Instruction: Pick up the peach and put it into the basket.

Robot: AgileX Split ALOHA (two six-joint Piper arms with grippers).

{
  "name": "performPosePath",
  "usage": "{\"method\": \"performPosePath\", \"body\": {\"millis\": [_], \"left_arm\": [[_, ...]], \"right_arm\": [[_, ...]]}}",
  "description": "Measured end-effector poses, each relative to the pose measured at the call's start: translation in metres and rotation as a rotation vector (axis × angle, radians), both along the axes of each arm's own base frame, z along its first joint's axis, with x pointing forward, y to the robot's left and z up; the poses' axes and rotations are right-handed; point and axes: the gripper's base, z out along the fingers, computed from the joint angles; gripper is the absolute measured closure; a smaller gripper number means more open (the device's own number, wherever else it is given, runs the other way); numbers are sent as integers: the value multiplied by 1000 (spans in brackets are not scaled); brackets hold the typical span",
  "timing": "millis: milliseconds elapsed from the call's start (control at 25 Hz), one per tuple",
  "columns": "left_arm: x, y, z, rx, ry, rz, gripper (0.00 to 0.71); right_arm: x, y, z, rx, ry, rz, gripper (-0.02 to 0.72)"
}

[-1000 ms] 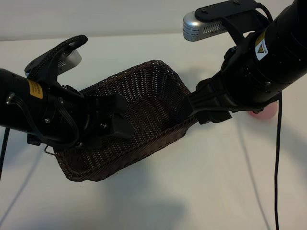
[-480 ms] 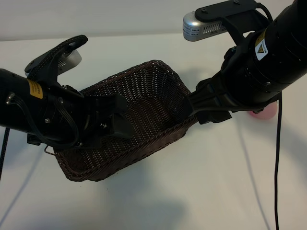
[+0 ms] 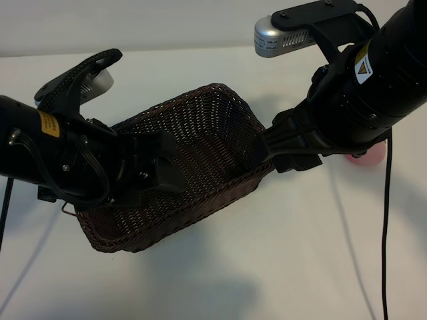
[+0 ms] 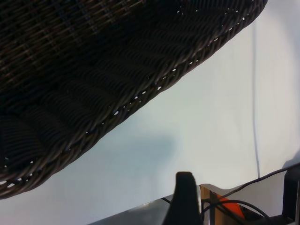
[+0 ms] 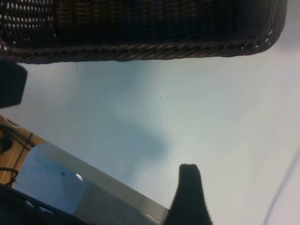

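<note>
exterior view: peach (image 3: 369,157) on worktop (image 3: 300,247), half hidden behind right arm, well apart from basket (image 3: 200,120); not yet picked. Basket inside looks empty where visible. Left end effector (image 3: 165,167) over basket, right end effector (image 3: 263,152) at basket's far end, both released, holding nothing.
left wrist view: basket wall (image 4: 93,70), bare worktop; no peach.
right wrist view: basket rim (image 5: 140,50); no peach.
left to do: whole pick and place.

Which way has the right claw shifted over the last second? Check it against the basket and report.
No. In the exterior view the right claw sits at the same spot by the basket's right-hand rim as before, and the basket hasn't shifted either.
</note>
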Motion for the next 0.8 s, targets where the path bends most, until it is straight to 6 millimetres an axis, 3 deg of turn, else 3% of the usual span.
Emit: {"method": "performPosePath", "body": {"millis": [440, 800], "left_arm": [[3, 1, 0, 25, -51, -19, 144], [7, 26, -5, 266, -75, 105, 144]], "right_arm": [[0, 0, 0, 0, 0, 0, 151], [1, 1, 0, 8, -8, -1, 151]]}}
